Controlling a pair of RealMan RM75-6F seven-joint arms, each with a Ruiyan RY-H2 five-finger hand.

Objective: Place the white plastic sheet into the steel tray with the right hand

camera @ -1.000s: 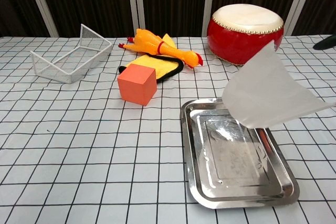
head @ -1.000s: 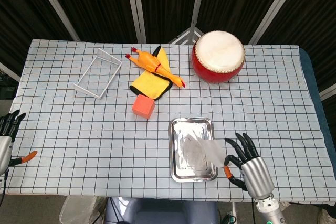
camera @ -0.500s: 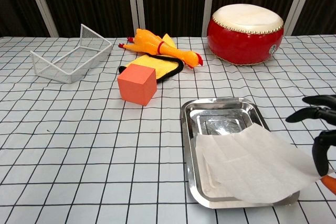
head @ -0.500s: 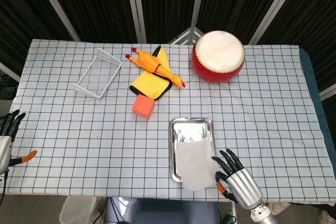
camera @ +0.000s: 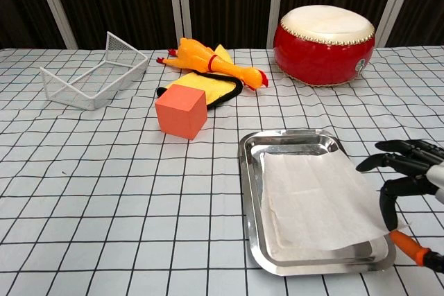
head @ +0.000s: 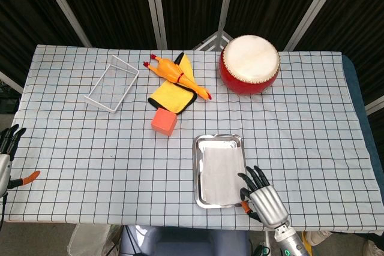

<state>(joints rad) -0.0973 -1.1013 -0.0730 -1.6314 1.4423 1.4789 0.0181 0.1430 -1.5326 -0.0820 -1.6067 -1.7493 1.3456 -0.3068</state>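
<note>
The white plastic sheet [head: 221, 169] [camera: 316, 202] lies flat inside the steel tray [head: 197, 172] [camera: 247, 199], its near right corner reaching over the tray's rim. My right hand [head: 261, 193] [camera: 406, 171] hovers at the tray's near right corner, just beside the sheet's edge, with thumb and finger pinching the sheet's near right corner. At the table's left edge my left hand [head: 7, 157] hangs with fingers apart, holding nothing.
An orange cube [head: 164, 122] [camera: 181, 112] stands just beyond the tray's far left. Farther back are a rubber chicken [head: 177, 75] on a yellow cloth [head: 171, 97], a white wire basket [head: 112, 83] at the left, and a red drum [head: 249, 64] at the right.
My raised right hand lowered the sheet flat into the tray. My right hand kept hold of the sheet's corner and moved left and toward the near table edge.
</note>
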